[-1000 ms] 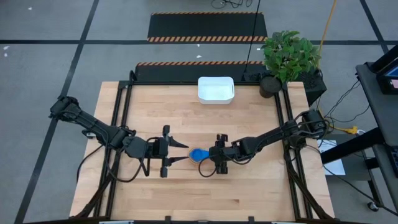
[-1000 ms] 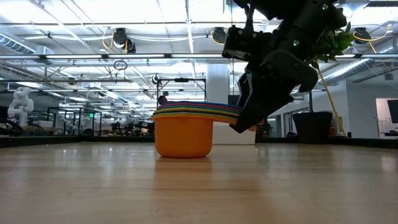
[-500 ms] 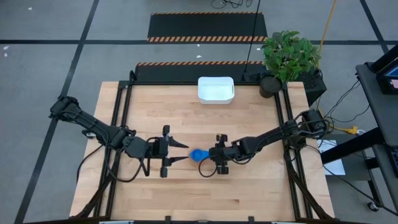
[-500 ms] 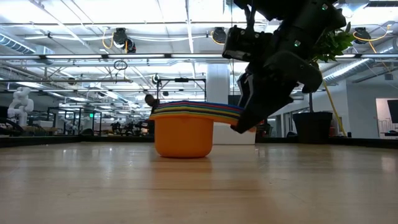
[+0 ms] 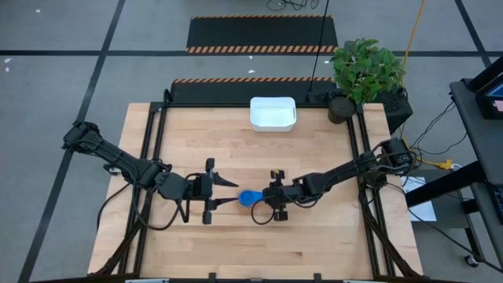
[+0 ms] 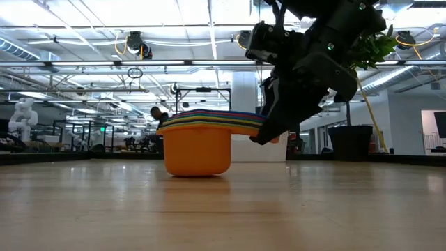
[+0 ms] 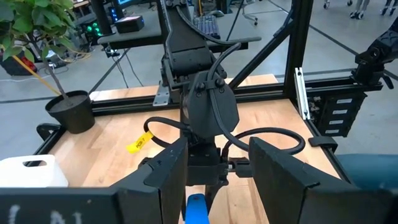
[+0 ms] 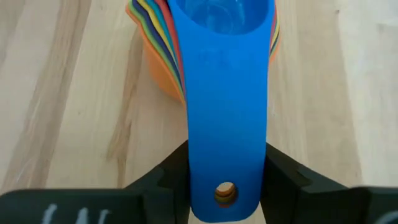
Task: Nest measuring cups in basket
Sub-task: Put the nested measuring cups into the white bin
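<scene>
The measuring cups (image 5: 248, 196) are stacked one inside another at mid-table, the orange one (image 6: 196, 153) at the bottom and the blue one (image 8: 217, 18) on top. Their handles fan out toward my right gripper (image 5: 262, 200), which is shut on them. My left gripper (image 5: 236, 193) hangs open just left of the stack and touches nothing. The white basket (image 5: 273, 112) stands at the table's far edge. My right gripper pinches the stacked handles by their two long edges, near the free end of the blue top handle (image 8: 227, 124). One finger (image 8: 165, 177) is on each side. The fingers slant down from the table's right and lie along the handles. The orange cup's bottom (image 6: 195, 173) sits on the table.
A potted plant (image 5: 365, 71) in a black pot (image 5: 339, 108) stands at the table's far right corner. A black frame (image 5: 153, 157) runs along the table's left and right sides. Bare wood lies between the stack and the basket.
My right gripper has shut onto the handles and rolled slightly. The stack has slid a little toward the table's left.
</scene>
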`<state>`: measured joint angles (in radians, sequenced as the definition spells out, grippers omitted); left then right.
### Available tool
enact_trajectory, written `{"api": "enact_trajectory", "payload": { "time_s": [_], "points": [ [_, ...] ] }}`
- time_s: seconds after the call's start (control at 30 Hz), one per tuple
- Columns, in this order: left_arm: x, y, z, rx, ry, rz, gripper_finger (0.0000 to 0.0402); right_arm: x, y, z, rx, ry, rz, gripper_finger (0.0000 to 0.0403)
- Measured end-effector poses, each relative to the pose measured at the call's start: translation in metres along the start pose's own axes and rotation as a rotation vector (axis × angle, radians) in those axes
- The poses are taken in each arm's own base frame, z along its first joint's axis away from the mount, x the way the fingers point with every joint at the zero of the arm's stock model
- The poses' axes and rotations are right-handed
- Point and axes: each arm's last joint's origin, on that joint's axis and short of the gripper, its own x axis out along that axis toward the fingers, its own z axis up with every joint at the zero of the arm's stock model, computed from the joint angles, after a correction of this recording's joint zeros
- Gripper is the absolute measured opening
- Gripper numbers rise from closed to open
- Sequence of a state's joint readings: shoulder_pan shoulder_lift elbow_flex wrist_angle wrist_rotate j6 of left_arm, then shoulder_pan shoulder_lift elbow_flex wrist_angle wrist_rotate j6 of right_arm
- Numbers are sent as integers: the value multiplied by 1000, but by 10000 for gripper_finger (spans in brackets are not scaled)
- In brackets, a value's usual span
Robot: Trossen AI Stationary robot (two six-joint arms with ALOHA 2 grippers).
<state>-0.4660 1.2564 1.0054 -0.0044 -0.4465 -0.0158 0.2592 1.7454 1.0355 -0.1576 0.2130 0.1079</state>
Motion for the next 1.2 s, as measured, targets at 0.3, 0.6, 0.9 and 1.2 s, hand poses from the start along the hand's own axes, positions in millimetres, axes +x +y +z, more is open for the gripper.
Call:
{"api": "enact_trajectory", "payload": {
  "time_s": [0.3,0.6,0.9,1.2],
  "points": [
    [0,0,-1,28,11,1,175,-6,-8,4,-37,-29,-58,118],
    [-7,10,2,87,15,128,175,-34,-27,11,-100,-48,-160,118],
    [-19,53,-5,37,154,284,175,-75,-96,18,-106,-94,-300,118],
    [-28,104,-8,21,226,469,175,-105,-187,4,-106,-73,-447,118]
  ]
}}
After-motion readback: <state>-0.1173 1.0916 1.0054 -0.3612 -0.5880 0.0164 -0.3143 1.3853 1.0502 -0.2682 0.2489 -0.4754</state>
